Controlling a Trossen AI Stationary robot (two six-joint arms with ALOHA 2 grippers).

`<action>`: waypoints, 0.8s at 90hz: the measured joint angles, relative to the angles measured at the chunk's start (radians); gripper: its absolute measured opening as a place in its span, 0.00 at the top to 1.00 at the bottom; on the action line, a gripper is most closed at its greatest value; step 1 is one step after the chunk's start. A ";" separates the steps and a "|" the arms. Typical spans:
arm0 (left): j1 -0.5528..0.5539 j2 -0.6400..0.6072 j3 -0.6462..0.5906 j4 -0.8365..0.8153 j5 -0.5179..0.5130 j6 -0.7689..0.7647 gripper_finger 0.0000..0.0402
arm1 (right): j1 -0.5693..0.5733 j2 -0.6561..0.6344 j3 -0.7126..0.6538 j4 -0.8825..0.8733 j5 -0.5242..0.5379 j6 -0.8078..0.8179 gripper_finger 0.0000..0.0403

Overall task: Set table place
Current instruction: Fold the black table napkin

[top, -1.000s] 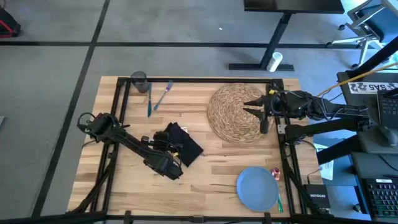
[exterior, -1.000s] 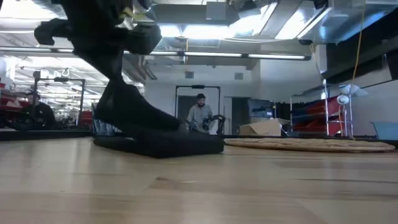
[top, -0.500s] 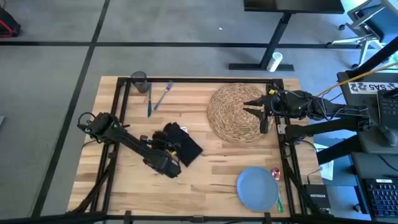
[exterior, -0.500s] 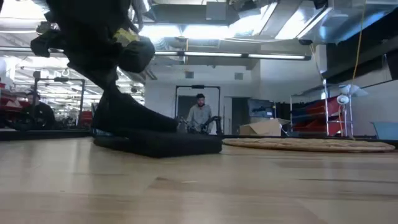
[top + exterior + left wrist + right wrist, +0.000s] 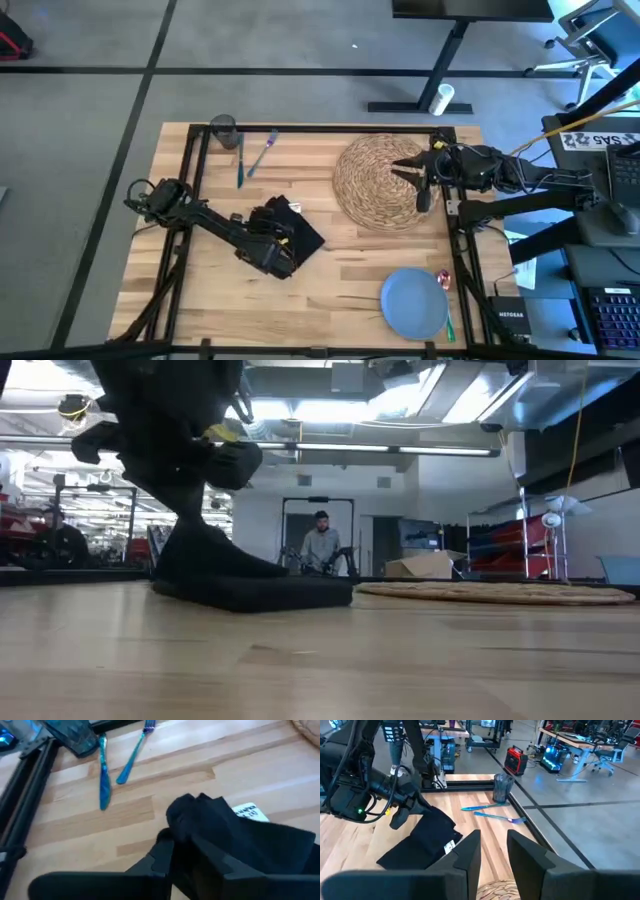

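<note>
- Robotics lab or workshop.
- Open hall: ceiling strip lights (image 5: 330, 450), workbenches (image 5: 580, 745), red equipment case (image 5: 515, 760), grey floor (image 5: 90, 120).
- Person (image 5: 322, 548) standing in the background.

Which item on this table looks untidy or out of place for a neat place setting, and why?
The black napkin lies rumpled and askew near the table's middle, one corner bunched up under the left gripper. The blue plate sits at the table's edge, off the woven placemat, over which the right gripper hovers.
</note>
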 joint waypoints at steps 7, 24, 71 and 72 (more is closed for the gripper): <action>0.000 0.000 0.000 0.001 0.001 -0.011 0.81 | 0.000 0.000 0.000 0.000 0.000 0.000 0.79; 0.006 0.000 0.000 -0.040 0.003 -0.004 0.74 | 0.000 0.000 0.000 0.000 0.000 0.000 0.79; 0.057 -0.001 0.016 -0.028 0.028 0.123 0.84 | 0.000 0.000 0.000 -0.002 -0.001 0.000 0.79; 0.056 -0.001 0.019 -0.010 0.027 0.144 0.85 | 0.000 0.000 0.000 -0.002 -0.001 0.000 0.79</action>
